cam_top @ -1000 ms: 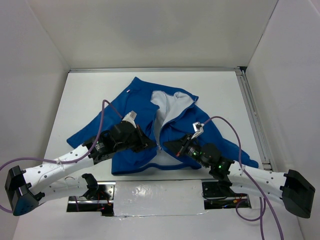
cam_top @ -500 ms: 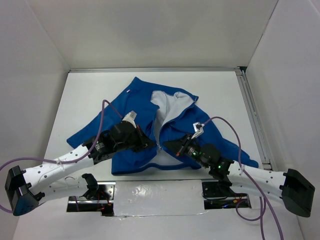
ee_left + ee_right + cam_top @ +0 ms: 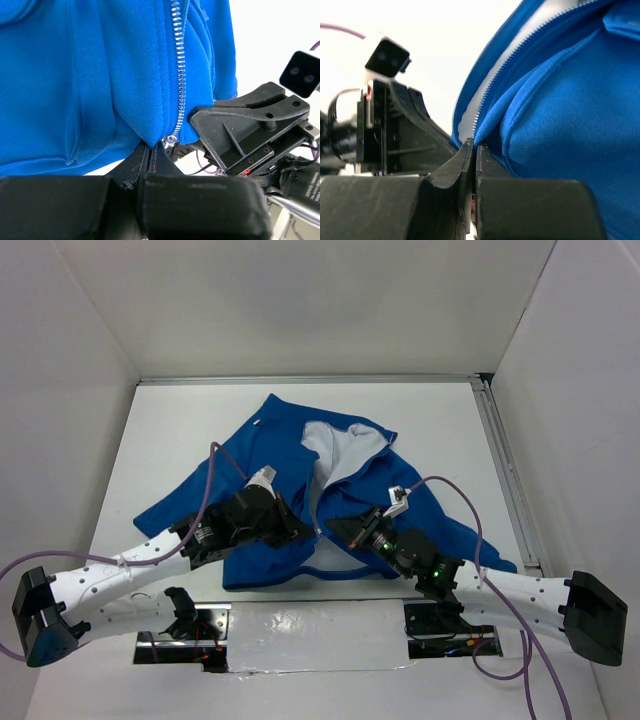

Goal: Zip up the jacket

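The royal-blue jacket (image 3: 262, 455) lies spread on the white table, front up, its white lining (image 3: 340, 448) showing at the open collar. The light zipper (image 3: 318, 502) runs down the front to the hem. My left gripper (image 3: 306, 531) is shut on the jacket's hem at the foot of the zipper (image 3: 176, 85), with a small metal zipper part (image 3: 171, 140) just above its tips (image 3: 152, 146). My right gripper (image 3: 335, 530) faces it from the right and is shut on the other front edge beside the zipper teeth (image 3: 485, 107). The two grippers are nearly touching.
White walls close the table on three sides. A metal rail (image 3: 505, 475) runs along the table's right edge. A shiny metal plate (image 3: 305, 635) lies between the arm bases at the near edge. Purple cables loop over both arms.
Both grippers have barely moved, and the hem looks the same as before. The right arm has moved a little left.
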You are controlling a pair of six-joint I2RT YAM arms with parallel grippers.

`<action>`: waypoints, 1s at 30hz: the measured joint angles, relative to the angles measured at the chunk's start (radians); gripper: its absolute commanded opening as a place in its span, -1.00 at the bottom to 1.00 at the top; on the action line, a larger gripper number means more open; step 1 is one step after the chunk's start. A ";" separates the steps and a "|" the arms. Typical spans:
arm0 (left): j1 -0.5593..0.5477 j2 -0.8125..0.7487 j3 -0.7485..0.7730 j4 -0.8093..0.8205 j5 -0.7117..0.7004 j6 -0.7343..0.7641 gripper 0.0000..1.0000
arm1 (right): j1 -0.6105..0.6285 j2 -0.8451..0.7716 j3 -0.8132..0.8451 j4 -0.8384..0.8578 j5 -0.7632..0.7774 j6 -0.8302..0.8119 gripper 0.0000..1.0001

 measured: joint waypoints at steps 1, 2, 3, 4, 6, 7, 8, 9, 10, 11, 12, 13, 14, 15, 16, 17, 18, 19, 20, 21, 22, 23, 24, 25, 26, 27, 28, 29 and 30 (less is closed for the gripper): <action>-0.007 0.001 0.000 -0.003 -0.006 -0.010 -1.00 | 0.002 0.000 0.000 -0.003 0.010 0.018 -1.00; -0.013 0.001 0.000 -0.006 -0.011 -0.018 -1.00 | 0.005 0.000 0.000 -0.006 0.021 0.035 -1.00; -0.019 0.001 0.000 -0.008 -0.018 -0.024 -1.00 | 0.010 -0.001 0.000 -0.010 0.031 0.053 -1.00; -0.023 0.001 0.000 -0.010 -0.025 -0.030 -1.00 | 0.015 -0.002 0.000 -0.016 0.040 0.072 -1.00; -0.029 0.000 0.000 -0.015 -0.036 -0.048 -1.00 | 0.024 -0.003 -0.001 -0.021 0.054 0.103 -1.00; -0.030 0.000 0.000 -0.015 -0.040 -0.052 -1.00 | 0.028 -0.003 -0.002 -0.021 0.061 0.116 -1.00; -0.030 0.000 0.000 -0.014 -0.042 -0.057 -1.00 | 0.032 -0.002 -0.002 -0.021 0.067 0.129 -1.00; -0.030 -0.002 0.000 -0.014 -0.042 -0.065 -1.00 | 0.034 -0.002 -0.003 -0.021 0.071 0.134 -1.00; -0.030 -0.003 -0.001 -0.012 -0.041 -0.068 -1.00 | 0.035 -0.002 -0.003 -0.021 0.075 0.141 -1.00; -0.031 -0.006 -0.003 -0.010 -0.042 -0.069 -1.00 | 0.036 -0.001 -0.003 -0.021 0.077 0.145 -1.00; -0.031 -0.010 -0.005 -0.008 -0.042 -0.070 -1.00 | 0.036 0.000 -0.003 -0.021 0.079 0.149 -1.00; -0.032 -0.014 -0.008 -0.006 -0.041 -0.070 -1.00 | 0.037 0.000 -0.003 -0.021 0.081 0.152 -1.00; -0.033 -0.017 -0.010 -0.006 -0.041 -0.071 -1.00 | 0.037 0.000 -0.005 -0.018 0.083 0.153 -1.00; -0.033 -0.020 -0.011 -0.003 -0.041 -0.069 -1.00 | 0.038 -0.003 -0.011 -0.014 0.085 0.154 -1.00; -0.033 -0.022 -0.011 0.000 -0.040 -0.069 -1.00 | 0.039 -0.007 -0.017 -0.008 0.088 0.153 -1.00; -0.034 -0.023 -0.011 0.004 -0.039 -0.066 -1.00 | 0.039 -0.013 -0.026 -0.001 0.092 0.142 -1.00; -0.034 -0.023 -0.011 0.008 -0.037 -0.064 -1.00 | 0.039 -0.021 -0.032 0.006 0.097 0.121 -1.00; -0.034 -0.023 -0.011 0.009 -0.033 -0.060 -1.00 | 0.040 -0.031 -0.037 0.012 0.102 0.101 -1.00; -0.034 -0.023 -0.011 0.009 -0.031 -0.050 -1.00 | 0.040 -0.047 -0.039 0.017 0.113 0.063 -1.00; -0.034 -0.023 -0.010 0.009 -0.029 -0.042 -1.00 | 0.042 -0.068 -0.039 0.027 0.131 0.017 -1.00; -0.034 -0.023 -0.008 0.008 -0.027 -0.037 -1.00 | 0.042 -0.092 -0.037 0.041 0.148 -0.029 -1.00; -0.034 -0.023 -0.006 0.008 -0.025 -0.031 -1.00 | 0.039 -0.116 -0.031 0.053 0.161 -0.092 -1.00; -0.034 -0.023 0.000 0.007 -0.024 -0.017 -1.00 | 0.029 -0.135 -0.018 0.058 0.164 -0.144 -1.00; -0.035 -0.023 0.008 0.005 -0.024 -0.010 -1.00 | 0.012 -0.153 0.005 0.062 0.159 -0.202 -1.00; -0.035 -0.023 0.015 -0.002 -0.026 0.002 -1.00 | -0.013 -0.169 0.038 0.068 0.144 -0.258 -1.00; -0.035 -0.023 0.036 -0.006 -0.029 0.012 -1.00 | -0.038 -0.185 0.072 0.070 0.119 -0.304 -1.00; -0.036 -0.023 0.054 -0.012 -0.035 0.018 -1.00 | -0.066 -0.203 0.111 0.070 0.083 -0.343 -1.00; -0.036 -0.022 0.076 -0.022 -0.042 0.030 -1.00 | -0.085 -0.222 0.148 0.072 0.051 -0.375 -1.00; -0.036 -0.021 0.098 -0.025 -0.052 0.037 -1.00 | -0.095 -0.242 0.185 0.069 0.014 -0.398 -1.00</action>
